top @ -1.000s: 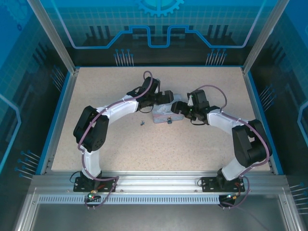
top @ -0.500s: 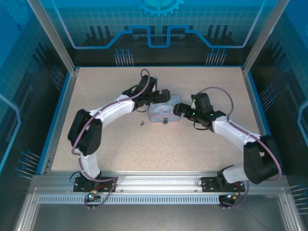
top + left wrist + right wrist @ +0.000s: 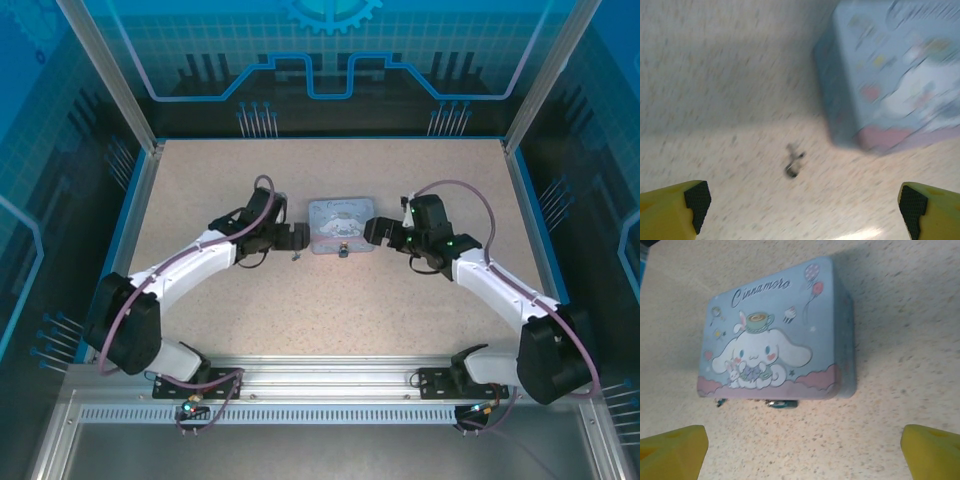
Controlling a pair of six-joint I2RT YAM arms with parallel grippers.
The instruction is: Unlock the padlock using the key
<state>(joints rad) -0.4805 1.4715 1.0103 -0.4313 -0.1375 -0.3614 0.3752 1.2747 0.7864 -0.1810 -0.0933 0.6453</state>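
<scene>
The key (image 3: 794, 162) is a tiny dark-silvery piece lying on the speckled table just left of the pale blue tin box (image 3: 895, 80). It also shows in the top view as the key (image 3: 295, 255). My left gripper (image 3: 802, 212) hovers open over it, a yellow finger (image 3: 675, 212) on each side and nothing between them. The padlock (image 3: 782, 403) hangs at the front edge of the tin box (image 3: 775, 335), small and dark with a metal glint. My right gripper (image 3: 802, 455) is open and empty, just right of the tin. From above, the padlock (image 3: 343, 250) sits between both grippers.
The tin box (image 3: 338, 222) lies flat near the table's middle, its cartoon lid up. A blue raised rim (image 3: 140, 230) borders the table. The left arm (image 3: 190, 265) and right arm (image 3: 490, 285) reach in from the near corners.
Both grippers have drawn off the tin, which now lies uncovered. The left arm swung left and nearer, ending over the key. The right arm backed off to the right.
</scene>
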